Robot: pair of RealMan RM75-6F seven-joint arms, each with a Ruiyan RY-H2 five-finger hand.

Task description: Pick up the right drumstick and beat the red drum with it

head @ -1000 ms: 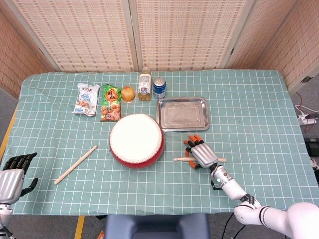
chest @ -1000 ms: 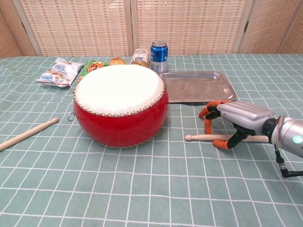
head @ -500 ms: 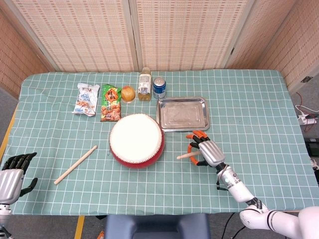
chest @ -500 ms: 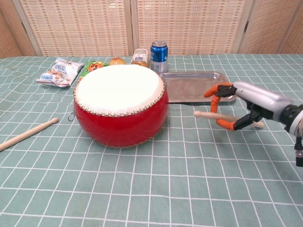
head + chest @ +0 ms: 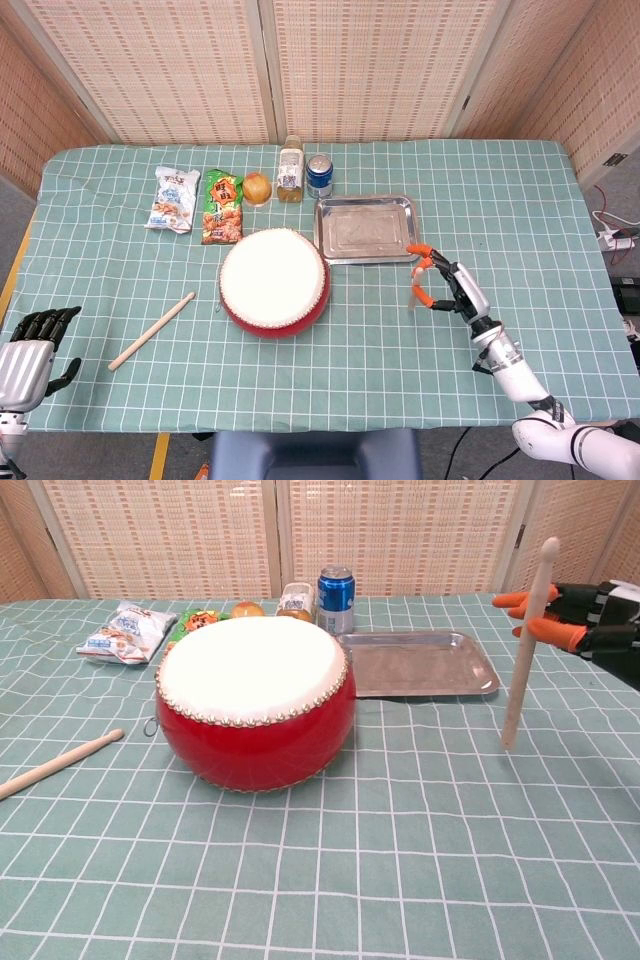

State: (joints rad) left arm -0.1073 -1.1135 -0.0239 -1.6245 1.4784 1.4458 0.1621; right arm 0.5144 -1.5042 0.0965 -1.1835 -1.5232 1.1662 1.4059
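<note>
The red drum (image 5: 273, 280) (image 5: 255, 705) with its white skin stands mid-table. My right hand (image 5: 452, 287) (image 5: 590, 615) is to the right of it, raised above the cloth, and pinches the right drumstick (image 5: 525, 650) between its orange-tipped fingers. The stick stands nearly upright, its rounded tip on top and its lower end hanging just over the table. In the head view the stick is hard to make out. My left hand (image 5: 30, 345) hovers at the table's near left corner, fingers apart and holding nothing. The other drumstick (image 5: 152, 331) (image 5: 60, 763) lies left of the drum.
A metal tray (image 5: 365, 228) (image 5: 415, 665) lies behind the right hand, beside the drum. At the back stand a blue can (image 5: 320, 175) (image 5: 335, 598), a bottle (image 5: 290, 168), a round fruit (image 5: 258, 186) and two snack bags (image 5: 174, 199) (image 5: 222, 207).
My right hand has lifted the drumstick off the cloth, moved up and to the right, and the stick has swung from lying flat to nearly upright. The left hand has stayed put.
</note>
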